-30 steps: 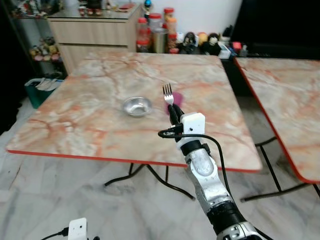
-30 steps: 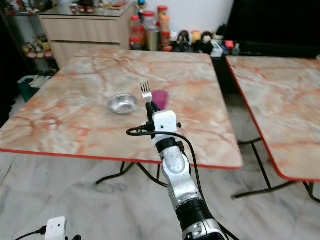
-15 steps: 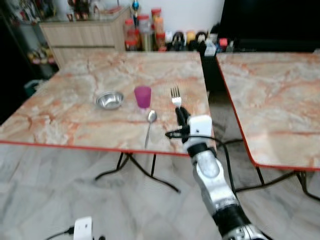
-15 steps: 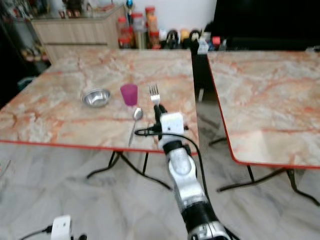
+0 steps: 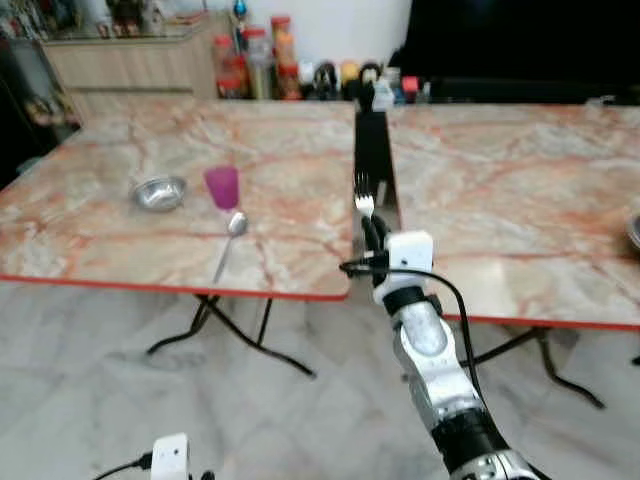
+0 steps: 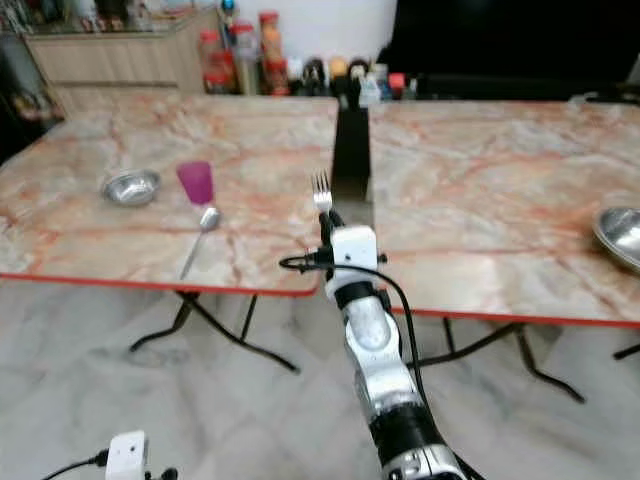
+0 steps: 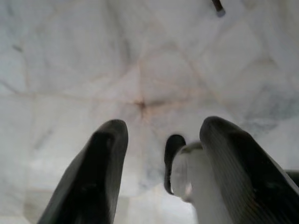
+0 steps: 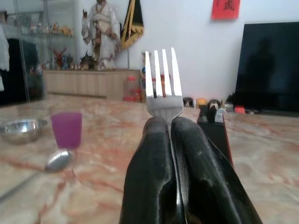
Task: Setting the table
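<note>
- The right tool (image 5: 371, 228) was clamped on a fork (image 5: 364, 203), the two black fingers pressed together around the handle so that the tines stood out beyond the tips; the right wrist view showed the fork (image 8: 162, 88) gripped squarely between them.
- The fork's long axis ran nearly level, in line with the fingers, and it hung in the air off the right edge of the left bench (image 5: 90, 240), over the dark gap between that bench and the right bench (image 5: 520, 210).
- The place setting lay to the robot's left of the fork: a purple cup (image 5: 222, 187), a spoon (image 5: 228, 240) just in front of the cup with its handle running toward the near edge, and a small steel bowl (image 5: 159, 192) further left.
- Judged from this, the coming move turned on carrying the fork rightward over the right bench, toward the steel bowl there, then laying it down flat with its handle lying the same way as the spoon's.
- The right arm held the fork and was the nearer to the setting.
- The left tool (image 7: 163, 172) hung idle over the marble floor (image 7: 140, 56), its fingers apart and holding nothing.
</note>
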Available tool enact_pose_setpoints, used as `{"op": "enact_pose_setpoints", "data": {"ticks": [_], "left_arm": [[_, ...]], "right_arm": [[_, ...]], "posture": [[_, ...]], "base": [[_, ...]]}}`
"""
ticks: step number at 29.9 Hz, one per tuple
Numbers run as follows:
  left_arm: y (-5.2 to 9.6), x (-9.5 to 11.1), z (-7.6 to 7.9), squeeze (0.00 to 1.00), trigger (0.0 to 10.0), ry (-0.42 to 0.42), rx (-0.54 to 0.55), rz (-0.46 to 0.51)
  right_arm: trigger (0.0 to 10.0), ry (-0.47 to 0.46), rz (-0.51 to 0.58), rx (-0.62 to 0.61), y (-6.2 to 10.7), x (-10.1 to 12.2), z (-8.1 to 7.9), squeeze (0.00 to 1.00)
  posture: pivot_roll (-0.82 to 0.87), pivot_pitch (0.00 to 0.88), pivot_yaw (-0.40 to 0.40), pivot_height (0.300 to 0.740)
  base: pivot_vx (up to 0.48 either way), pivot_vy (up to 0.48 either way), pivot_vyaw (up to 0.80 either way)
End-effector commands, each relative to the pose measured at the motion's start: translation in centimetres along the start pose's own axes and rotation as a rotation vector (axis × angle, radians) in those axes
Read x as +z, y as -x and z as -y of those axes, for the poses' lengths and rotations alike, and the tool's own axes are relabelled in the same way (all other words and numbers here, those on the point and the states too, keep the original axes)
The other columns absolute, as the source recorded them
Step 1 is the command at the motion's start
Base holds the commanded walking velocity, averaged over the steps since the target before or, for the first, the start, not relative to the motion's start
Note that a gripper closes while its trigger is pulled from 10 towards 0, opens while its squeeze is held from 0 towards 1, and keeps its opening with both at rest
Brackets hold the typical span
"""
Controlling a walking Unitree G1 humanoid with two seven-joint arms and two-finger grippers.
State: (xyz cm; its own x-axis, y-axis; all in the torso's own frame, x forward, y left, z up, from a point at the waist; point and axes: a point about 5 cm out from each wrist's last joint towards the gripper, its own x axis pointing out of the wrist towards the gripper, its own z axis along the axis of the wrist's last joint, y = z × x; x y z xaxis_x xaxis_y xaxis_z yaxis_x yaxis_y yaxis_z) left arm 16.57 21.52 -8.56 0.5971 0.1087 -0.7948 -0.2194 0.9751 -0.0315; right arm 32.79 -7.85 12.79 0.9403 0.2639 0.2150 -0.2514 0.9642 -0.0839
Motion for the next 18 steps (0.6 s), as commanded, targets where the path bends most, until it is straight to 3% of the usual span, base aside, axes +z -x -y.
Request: {"op": "enact_pose_setpoints", "data": {"ticks": [1, 18], "left_arm": [[0.02, -0.12, -0.03, 0.00, 10.0, 0.000, 0.002, -0.004], [0.06, -0.40, 0.17, 0.00, 10.0, 0.003, -0.004, -0.011]], "right_arm": [[10.0, 0.004, 0.026, 0.007, -0.46, 0.74, -0.15, 0.00], [10.0, 0.015, 0.016, -0.002, -0.36, 0.63, 0.26, 0.00]], "posture": [[0.00, 0.000, 0.022, 0.740], [-0.01, 0.000, 0.020, 0.740]], "base": [[0.000, -0.480, 0.00], [0.000, -0.480, 0.00]]}}
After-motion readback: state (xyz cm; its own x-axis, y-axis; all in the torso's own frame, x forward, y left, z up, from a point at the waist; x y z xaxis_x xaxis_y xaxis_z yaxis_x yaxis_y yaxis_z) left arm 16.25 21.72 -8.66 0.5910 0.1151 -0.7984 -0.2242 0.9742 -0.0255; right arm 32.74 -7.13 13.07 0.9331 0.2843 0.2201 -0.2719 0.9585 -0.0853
